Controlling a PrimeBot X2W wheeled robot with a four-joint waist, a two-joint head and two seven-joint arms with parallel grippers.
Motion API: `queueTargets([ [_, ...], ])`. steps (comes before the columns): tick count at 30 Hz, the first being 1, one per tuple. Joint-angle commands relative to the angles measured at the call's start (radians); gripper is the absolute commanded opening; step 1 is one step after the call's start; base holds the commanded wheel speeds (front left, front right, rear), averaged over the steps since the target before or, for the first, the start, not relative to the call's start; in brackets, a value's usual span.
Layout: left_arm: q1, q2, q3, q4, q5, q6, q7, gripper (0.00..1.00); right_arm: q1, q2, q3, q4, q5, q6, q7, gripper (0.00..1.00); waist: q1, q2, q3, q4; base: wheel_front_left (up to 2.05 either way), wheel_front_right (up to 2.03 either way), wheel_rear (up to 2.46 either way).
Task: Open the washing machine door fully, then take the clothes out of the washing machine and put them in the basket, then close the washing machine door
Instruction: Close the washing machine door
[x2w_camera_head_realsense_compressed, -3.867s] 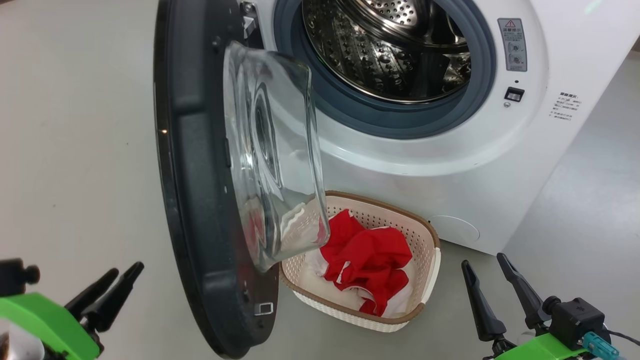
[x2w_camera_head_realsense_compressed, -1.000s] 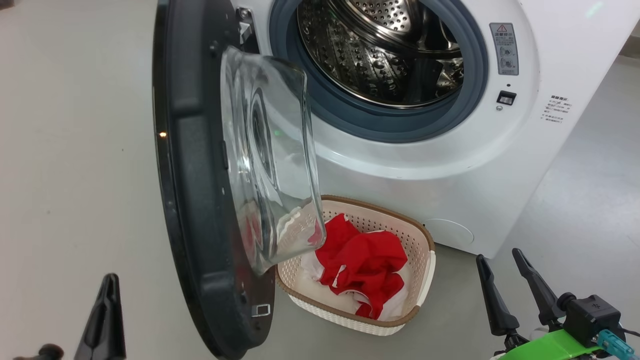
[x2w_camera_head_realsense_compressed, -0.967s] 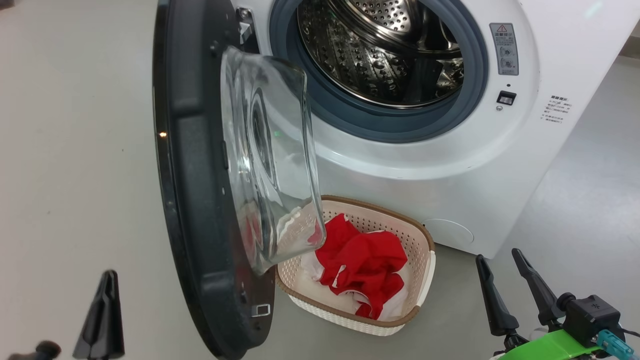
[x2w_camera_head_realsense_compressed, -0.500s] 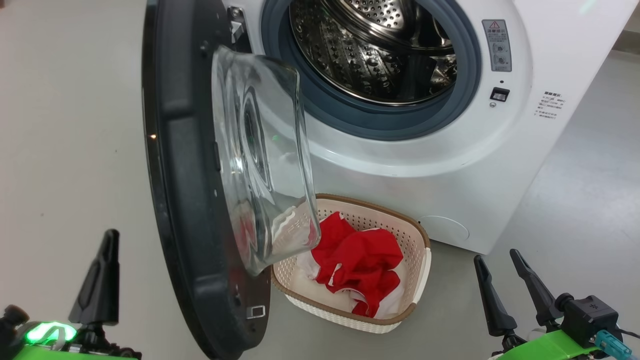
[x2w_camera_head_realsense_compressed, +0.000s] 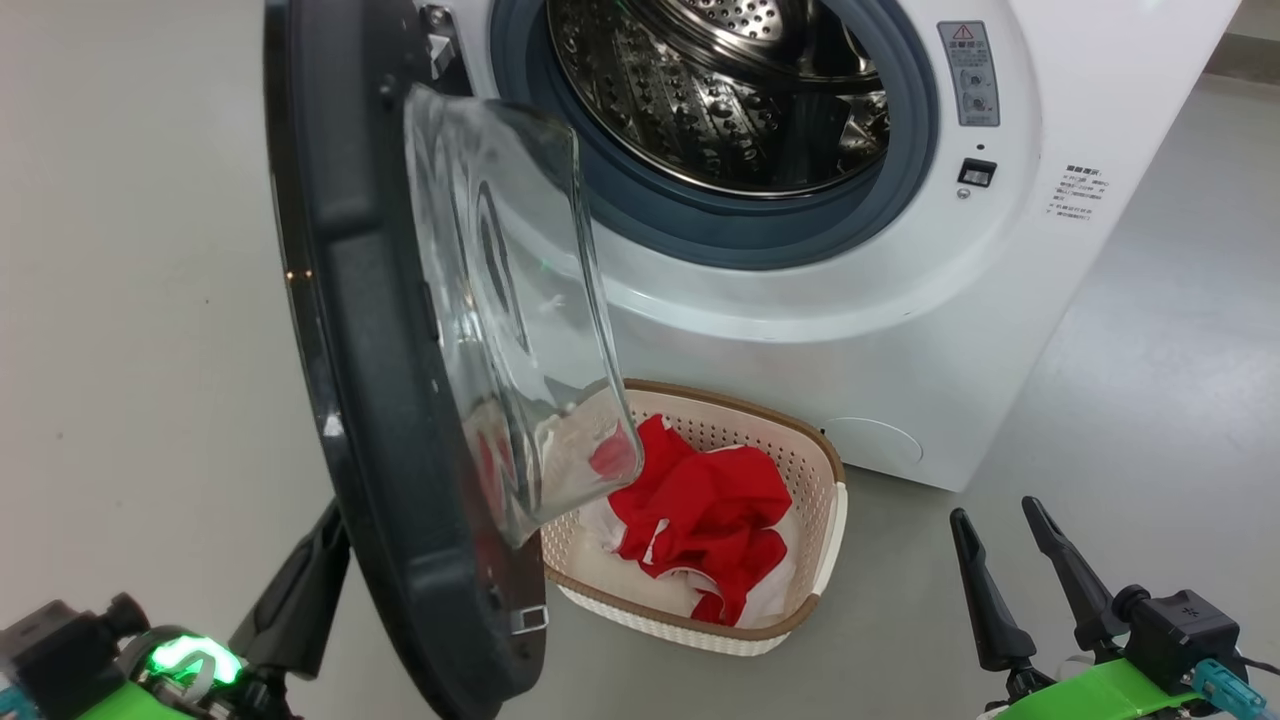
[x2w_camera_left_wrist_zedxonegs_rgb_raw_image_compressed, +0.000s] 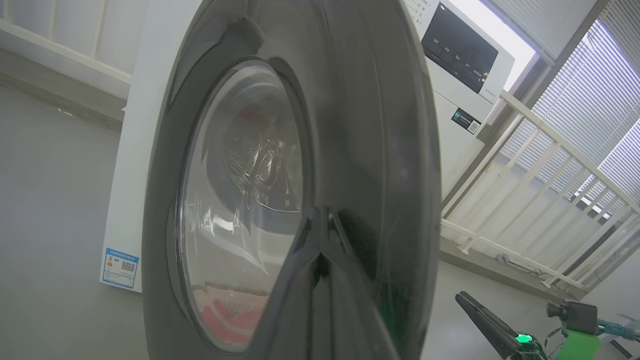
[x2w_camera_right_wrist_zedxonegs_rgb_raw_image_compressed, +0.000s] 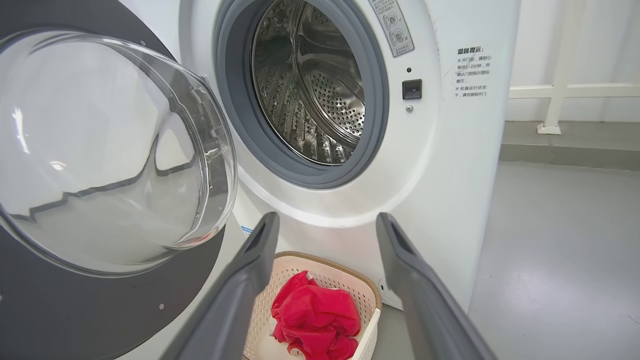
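The washing machine door (x2w_camera_head_realsense_compressed: 350, 350) stands open, edge-on, its glass bowl (x2w_camera_head_realsense_compressed: 500, 300) facing the washing machine (x2w_camera_head_realsense_compressed: 900, 330). The steel drum (x2w_camera_head_realsense_compressed: 720, 90) looks bare. Red clothes (x2w_camera_head_realsense_compressed: 700, 510) lie in the cream basket (x2w_camera_head_realsense_compressed: 835, 500) on the floor below the opening. My left gripper (x2w_camera_head_realsense_compressed: 333, 528) is shut, holding nothing, and sits behind the door's lower outer side. In the left wrist view the left gripper (x2w_camera_left_wrist_zedxonegs_rgb_raw_image_compressed: 320, 214) points at the door's glossy black rim (x2w_camera_left_wrist_zedxonegs_rgb_raw_image_compressed: 380, 150); whether it touches I cannot tell. My right gripper (x2w_camera_head_realsense_compressed: 995, 510) hangs open at the lower right, with the right gripper (x2w_camera_right_wrist_zedxonegs_rgb_raw_image_compressed: 327, 225) facing the basket (x2w_camera_right_wrist_zedxonegs_rgb_raw_image_compressed: 372, 300) and clothes (x2w_camera_right_wrist_zedxonegs_rgb_raw_image_compressed: 315, 315).
Grey floor (x2w_camera_head_realsense_compressed: 140, 250) lies left of the door and to the right of the machine (x2w_camera_head_realsense_compressed: 1150, 400). A white railing (x2w_camera_left_wrist_zedxonegs_rgb_raw_image_compressed: 530, 165) with window blinds stands beyond the machine. The door's glass bowl overhangs the basket's left end.
My left gripper has moved right across the floor to the door's outer side, its tips now behind the rim. The head view has shifted a little. The right gripper stays open in place.
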Motion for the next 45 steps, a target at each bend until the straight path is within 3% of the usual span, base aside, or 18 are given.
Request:
queueTargets([
  [1, -0.059, 0.035, 0.026, -0.034, -0.01, -0.007, -0.005, 0.0, -0.029, -0.011, 0.015, -0.027, -0.01, 0.007, -0.006, 1.0, 0.0, 0.0, 0.003, -0.003, 0.0, 0.0, 0.0],
  [8, -0.119, 0.038, -0.063, -0.03, -0.017, -0.007, -0.005, 0.0, -0.044, -0.008, 0.012, -0.028, -0.009, 0.007, -0.006, 1.0, 0.0, 0.0, 0.018, -0.021, 0.0, 0.0, 0.0],
  [17, -0.251, -0.018, -0.167, 0.041, 0.025, -0.007, -0.005, 0.0, -0.067, -0.001, 0.008, -0.032, -0.007, 0.007, -0.006, 1.0, 0.0, 0.0, 0.044, -0.067, 0.0, 0.0, 0.0],
  [34, -0.544, -0.164, -0.242, 0.267, 0.093, -0.007, -0.005, 0.0, -0.122, 0.009, 0.0, -0.042, -0.004, 0.007, -0.006, 1.0, 0.0, 0.0, 0.14, -0.183, 0.0, 0.0, 0.0],
  [45, -0.701, -0.221, -0.24, 0.404, 0.12, -0.007, -0.005, 0.0, -0.15, 0.017, 0.0, -0.044, 0.001, 0.007, -0.006, 1.0, 0.0, 0.0, 0.185, -0.256, 0.0, 0.0, 0.0],
])
